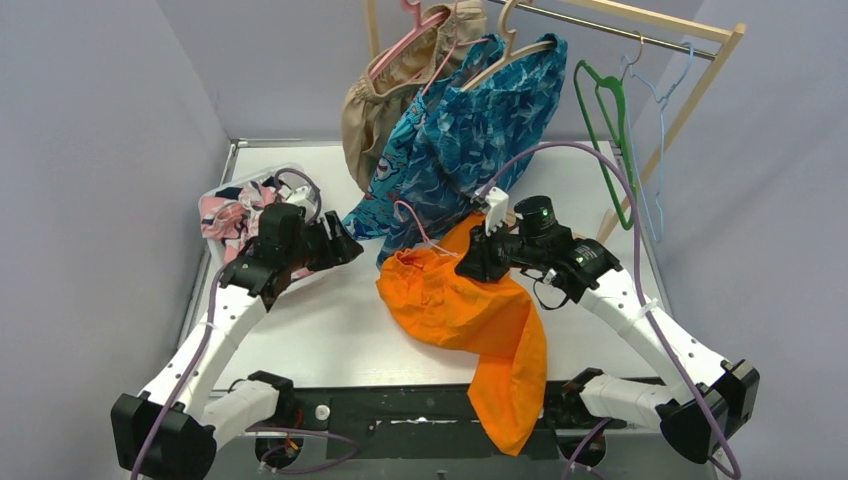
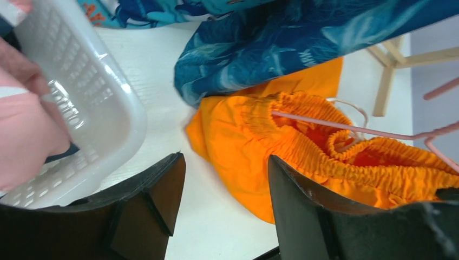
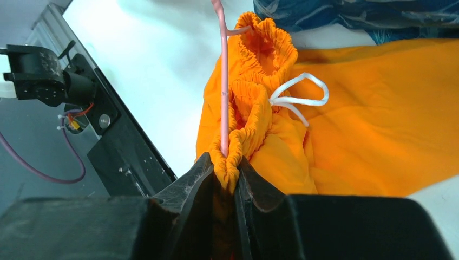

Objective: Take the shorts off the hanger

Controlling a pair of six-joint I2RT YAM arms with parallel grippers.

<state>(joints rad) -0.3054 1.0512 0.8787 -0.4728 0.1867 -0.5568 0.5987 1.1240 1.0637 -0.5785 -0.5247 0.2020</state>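
The orange shorts point(image 1: 470, 310) are held up by the waistband above the table, one leg draped over the near edge. A thin pink hanger point(image 3: 223, 81) still runs through their gathered waistband. My right gripper point(image 3: 224, 162) is shut on that waistband, the pink wire pinched in the fold between its fingers; from above it point(image 1: 478, 262) sits at the shorts' upper right. My left gripper point(image 2: 226, 162) stands open over bare table with nothing between its fingers, just left of the orange shorts point(image 2: 243, 135) and beside the basket. From above, the left gripper point(image 1: 345, 245) is apart from the cloth.
A white basket point(image 1: 225, 190) at the left holds pink printed shorts point(image 1: 225, 215). On the wooden rack point(image 1: 640, 25) at the back hang tan shorts point(image 1: 385, 100), blue printed shorts point(image 1: 490, 120), an empty green hanger point(image 1: 610, 120) and a light blue one point(image 1: 660, 130).
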